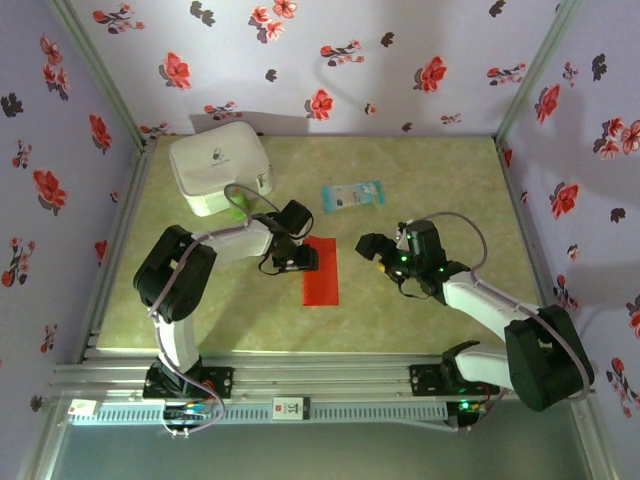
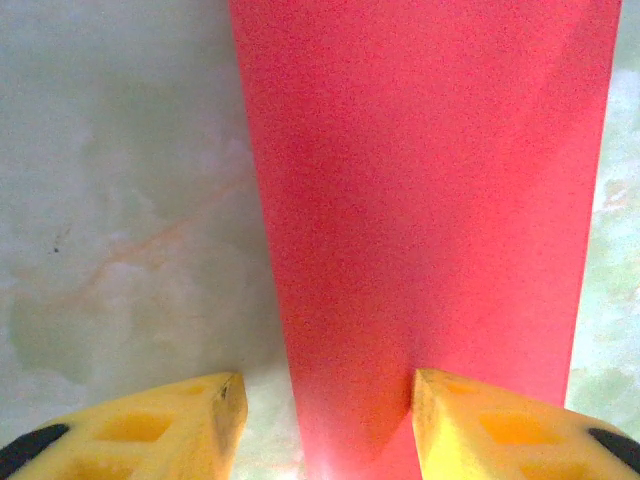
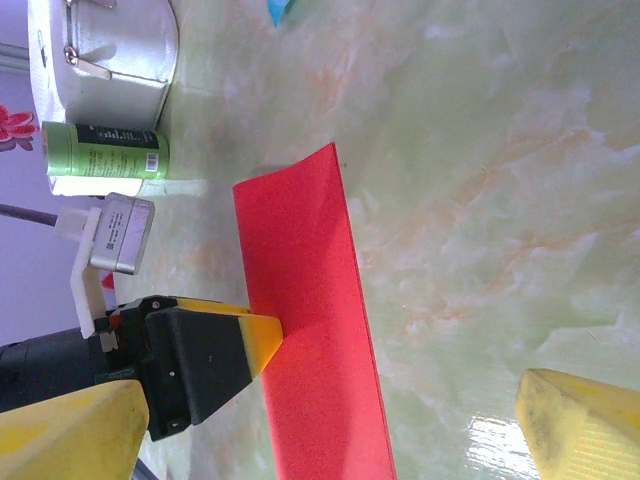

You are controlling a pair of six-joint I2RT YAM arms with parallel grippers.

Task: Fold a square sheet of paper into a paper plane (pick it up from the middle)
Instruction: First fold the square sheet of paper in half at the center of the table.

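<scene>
Apparently one fold in, the paper [image 1: 321, 271] lies flat on the counter [image 1: 440, 180], half-open left hand [image 2: 328, 395] straddling its left edge ungripped, right hand [image 1: 368, 250] wide open, empty nearby; nose, wings remain.

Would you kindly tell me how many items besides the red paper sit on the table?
3: a white case at the far left, a green can beside it, a pale blue packet far centre. Others may be hidden.
</scene>
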